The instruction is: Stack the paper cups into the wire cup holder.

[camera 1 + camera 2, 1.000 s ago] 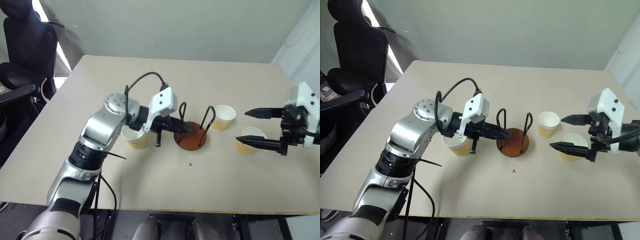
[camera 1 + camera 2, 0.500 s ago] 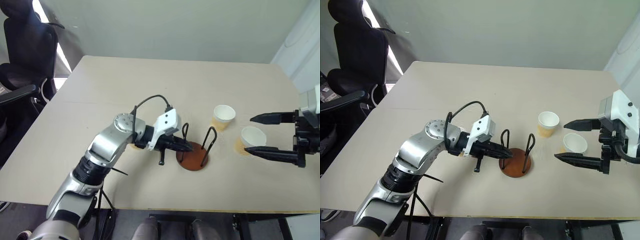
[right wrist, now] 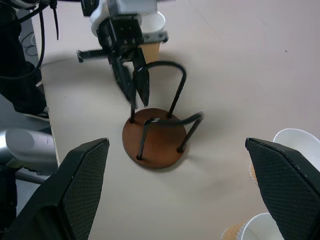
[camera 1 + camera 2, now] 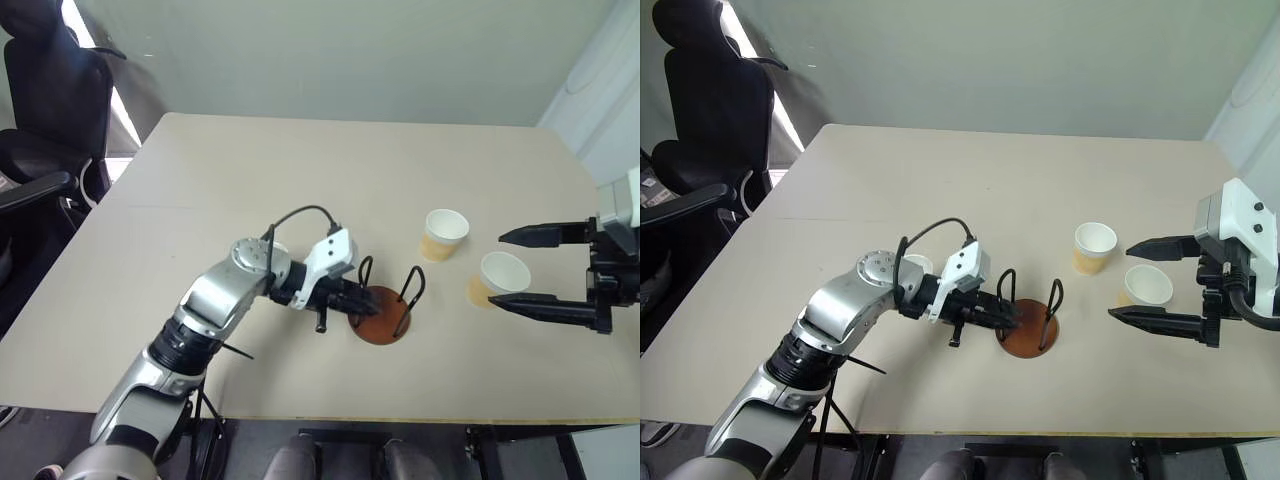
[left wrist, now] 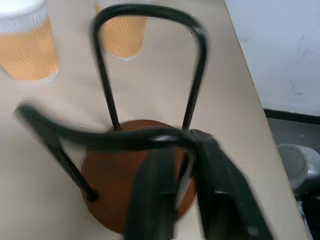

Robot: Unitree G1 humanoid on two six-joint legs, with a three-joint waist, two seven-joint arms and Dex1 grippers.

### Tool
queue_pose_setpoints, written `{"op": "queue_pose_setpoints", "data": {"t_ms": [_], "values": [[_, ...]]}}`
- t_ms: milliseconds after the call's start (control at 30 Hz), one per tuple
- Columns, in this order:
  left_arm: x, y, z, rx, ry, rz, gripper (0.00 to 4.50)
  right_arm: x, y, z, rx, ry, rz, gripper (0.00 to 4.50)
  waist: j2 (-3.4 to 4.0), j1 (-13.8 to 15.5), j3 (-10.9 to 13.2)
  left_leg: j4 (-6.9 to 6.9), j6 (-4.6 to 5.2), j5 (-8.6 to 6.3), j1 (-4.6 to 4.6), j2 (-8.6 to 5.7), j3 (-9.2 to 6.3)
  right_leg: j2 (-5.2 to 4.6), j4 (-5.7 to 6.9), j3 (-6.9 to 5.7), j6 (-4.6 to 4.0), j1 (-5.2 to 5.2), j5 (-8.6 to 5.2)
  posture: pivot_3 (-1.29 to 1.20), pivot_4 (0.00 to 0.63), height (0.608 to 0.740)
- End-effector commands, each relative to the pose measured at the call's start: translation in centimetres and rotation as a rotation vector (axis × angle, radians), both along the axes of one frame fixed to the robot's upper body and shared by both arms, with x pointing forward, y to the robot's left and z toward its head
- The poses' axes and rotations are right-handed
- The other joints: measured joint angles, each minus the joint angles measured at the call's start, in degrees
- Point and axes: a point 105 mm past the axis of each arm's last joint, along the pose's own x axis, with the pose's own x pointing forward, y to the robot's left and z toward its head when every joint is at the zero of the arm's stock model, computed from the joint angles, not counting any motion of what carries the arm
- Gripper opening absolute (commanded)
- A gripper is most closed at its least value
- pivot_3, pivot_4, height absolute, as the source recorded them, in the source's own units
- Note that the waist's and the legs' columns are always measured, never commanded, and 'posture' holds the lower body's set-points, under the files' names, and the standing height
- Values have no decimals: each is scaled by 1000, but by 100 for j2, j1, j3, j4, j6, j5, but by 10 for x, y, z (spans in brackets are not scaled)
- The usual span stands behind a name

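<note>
The wire cup holder (image 4: 380, 316), a reddish-brown disc with two black wire loops, stands on the table near its front edge. My left gripper (image 4: 364, 300) reaches it from the left. Its fingers (image 5: 155, 190) are slightly open on either side of the nearer loop's top (image 5: 100, 137). One paper cup (image 4: 441, 234) stands to the right of the holder. A second paper cup (image 4: 497, 277) sits just ahead of my right gripper (image 4: 1119, 280), which hovers wide open with nothing in it. A third paper cup (image 3: 152, 30) stands behind my left wrist, mostly hidden.
A black office chair (image 4: 50, 90) stands past the table's left edge (image 4: 90, 215). The table's right edge (image 4: 590, 165) lies beside my right arm. A black cable (image 4: 295, 215) loops over my left wrist.
My left gripper has sunk with the holder, bringing it down nearer the front edge, and its fingers have parted a little. My right gripper drew back slightly to the right early on.
</note>
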Motion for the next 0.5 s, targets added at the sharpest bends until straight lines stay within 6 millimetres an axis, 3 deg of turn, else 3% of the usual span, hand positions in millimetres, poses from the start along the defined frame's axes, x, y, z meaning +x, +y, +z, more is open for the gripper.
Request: {"op": "queue_pose_setpoints", "data": {"t_ms": [33,267,500], "values": [[-4,-1,6,-11,-11,-21,2085,2,0,7,-11,-46,4,4500,0,1,0,1,2,0,0,0,1,0,0,1,2,0,1,0,150,740],[-7,-1,6,-9,-30,-20,4483,4,3,6,-3,-50,15,4500,0,-1,0,3,10,-2,5,0,11,0,-1,9,6,1,3,0,150,740],[-6,10,10,63,-141,-30,4483,6,4,5,3,-52,18,4500,0,-7,0,2,11,-2,10,1,13,0,-1,12,6,3,3,0,150,740]]}}
